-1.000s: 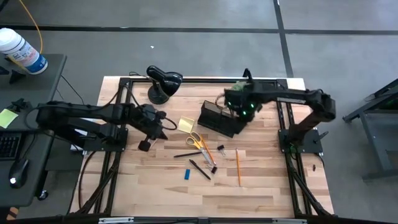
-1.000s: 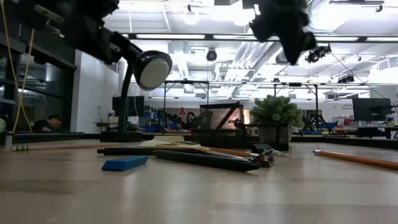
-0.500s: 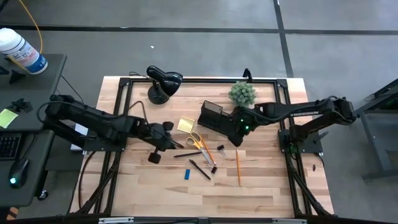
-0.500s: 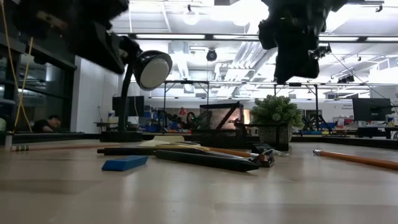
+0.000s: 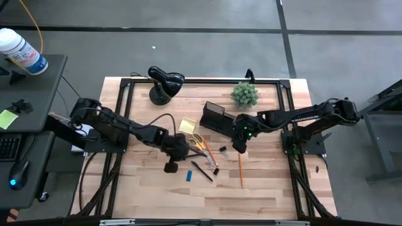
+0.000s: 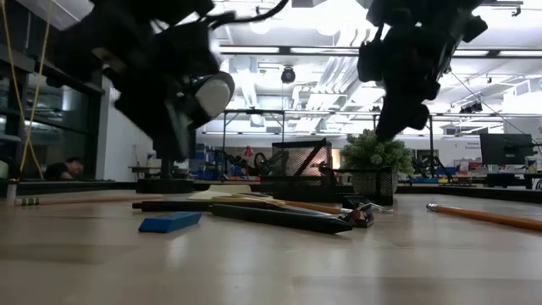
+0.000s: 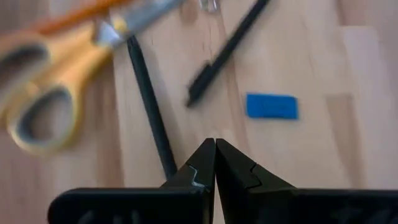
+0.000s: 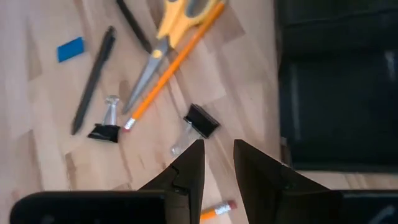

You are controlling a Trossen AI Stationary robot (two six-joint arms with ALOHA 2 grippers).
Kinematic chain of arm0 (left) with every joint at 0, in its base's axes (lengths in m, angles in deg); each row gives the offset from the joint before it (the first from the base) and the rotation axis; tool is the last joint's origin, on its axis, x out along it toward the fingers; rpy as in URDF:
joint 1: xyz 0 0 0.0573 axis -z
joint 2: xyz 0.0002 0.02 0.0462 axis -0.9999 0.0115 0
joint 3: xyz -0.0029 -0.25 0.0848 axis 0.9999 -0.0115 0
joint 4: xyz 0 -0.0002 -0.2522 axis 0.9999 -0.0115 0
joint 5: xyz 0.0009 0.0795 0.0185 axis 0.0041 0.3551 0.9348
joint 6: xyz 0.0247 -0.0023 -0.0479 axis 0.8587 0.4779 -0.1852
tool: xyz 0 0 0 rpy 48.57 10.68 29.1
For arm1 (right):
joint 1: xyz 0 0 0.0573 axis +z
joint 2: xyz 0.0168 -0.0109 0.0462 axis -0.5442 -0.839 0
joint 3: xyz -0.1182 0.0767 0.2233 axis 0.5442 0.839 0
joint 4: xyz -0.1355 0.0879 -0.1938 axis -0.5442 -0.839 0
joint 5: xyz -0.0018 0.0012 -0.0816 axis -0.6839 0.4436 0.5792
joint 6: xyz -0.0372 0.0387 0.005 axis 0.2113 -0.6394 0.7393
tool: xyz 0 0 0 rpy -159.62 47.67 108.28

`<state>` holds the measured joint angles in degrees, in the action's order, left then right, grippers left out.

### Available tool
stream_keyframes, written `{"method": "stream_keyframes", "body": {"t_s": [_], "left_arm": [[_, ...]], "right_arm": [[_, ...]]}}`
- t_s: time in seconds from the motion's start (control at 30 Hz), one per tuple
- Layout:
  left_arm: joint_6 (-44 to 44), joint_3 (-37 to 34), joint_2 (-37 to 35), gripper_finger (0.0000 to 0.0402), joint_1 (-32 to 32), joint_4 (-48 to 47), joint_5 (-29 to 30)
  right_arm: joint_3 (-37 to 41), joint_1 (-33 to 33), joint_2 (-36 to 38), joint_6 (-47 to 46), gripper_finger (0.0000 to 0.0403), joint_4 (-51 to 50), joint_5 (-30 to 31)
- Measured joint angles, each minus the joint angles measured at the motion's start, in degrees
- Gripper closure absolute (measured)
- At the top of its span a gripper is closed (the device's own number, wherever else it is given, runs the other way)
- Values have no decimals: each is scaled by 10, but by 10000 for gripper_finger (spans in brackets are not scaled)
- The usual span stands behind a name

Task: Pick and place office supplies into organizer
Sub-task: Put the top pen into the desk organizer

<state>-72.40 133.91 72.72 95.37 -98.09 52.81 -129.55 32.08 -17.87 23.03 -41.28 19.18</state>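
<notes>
The office supplies lie loose on the wooden table: orange-handled scissors [image 5: 200, 143], a yellow sticky-note pad [image 5: 187, 125], two black pens [image 5: 188, 156], an orange pencil [image 5: 209, 152], a wooden pencil [image 5: 240, 168], a blue block [image 5: 189, 176] and two black clips [image 8: 202, 121]. The black mesh organizer [image 5: 220, 120] stands behind them. My left gripper [image 7: 216, 142] hangs shut above a pen [image 7: 149, 112], between the scissors [image 7: 50, 93] and the block [image 7: 272, 106]. My right gripper [image 8: 217, 146] hovers open just near of a clip, beside the organizer [image 8: 336, 81].
A black desk lamp [image 5: 164, 85] stands at the far left of the table and a small green potted plant [image 5: 244, 94] behind the organizer. Bare wood stretches along the near edge. A white bottle [image 5: 22, 50] sits on a side desk off to the left.
My left gripper has swung toward the table's right and near edges and sunk, ending over the pens by the scissors. My right gripper has come from above the plant and organizer toward the near edge and down, tipping steeper; the plant now shows.
</notes>
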Motion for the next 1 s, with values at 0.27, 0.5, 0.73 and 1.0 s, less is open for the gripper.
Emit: {"method": "stream_keyframes", "body": {"t_s": [0.27, 0.5, 0.73, 1.0], "left_arm": [[26, 88, 61, 377, 7, -62, 29], [0, 105, 63, 303, 7, -196, 62], [-32, 105, 63, 272, 13, -250, 68], [-34, 105, 63, 270, 11, -236, 76]], "right_arm": [[7, 2, 0, 22, 320, 26, -21], [7, 2, 0, 40, 320, 55, -6], [7, 2, 0, 38, 320, 97, -1], [7, 2, 0, 11, 320, 128, 30]]}}
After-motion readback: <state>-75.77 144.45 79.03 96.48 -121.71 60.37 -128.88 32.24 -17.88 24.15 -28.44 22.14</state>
